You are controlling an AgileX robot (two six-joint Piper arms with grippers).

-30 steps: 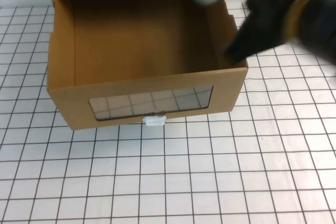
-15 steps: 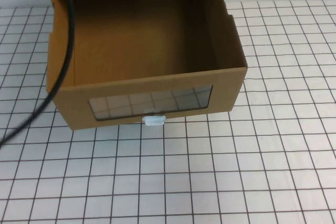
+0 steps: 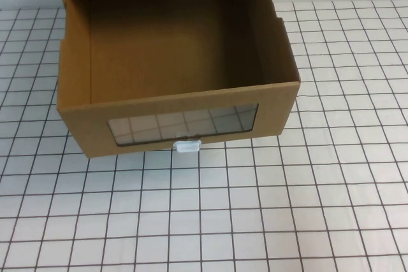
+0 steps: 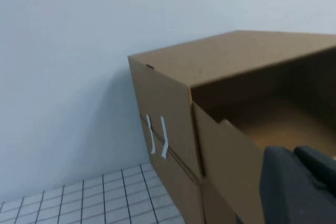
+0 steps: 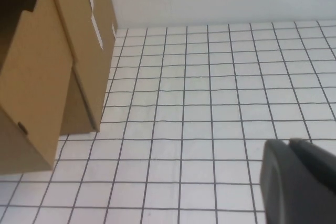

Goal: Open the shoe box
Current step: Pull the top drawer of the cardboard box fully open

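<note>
The brown cardboard shoe box [image 3: 178,103] stands at the back of the table with its drawer pulled out toward me; the inside [image 3: 166,42] is bare. Its front wall has a clear window [image 3: 183,123] and a small white pull tab [image 3: 187,146]. No arm shows in the high view. In the left wrist view my left gripper [image 4: 294,153] is shut, holding nothing, well away from the drawer's side wall [image 4: 231,161]. In the right wrist view my right gripper [image 5: 289,142] is shut and empty over the gridded table, well away from the box [image 5: 79,35].
The white gridded tabletop [image 3: 255,208] spreads in front of and to both sides of the box. A pale wall [image 4: 79,51] rises behind the box. White tape strips [image 4: 157,136] mark the box's outer sleeve.
The right arm, which was over the box's right rear corner, has left the high view. A black cable crossed the left side in between and is gone too. The box has not moved.
</note>
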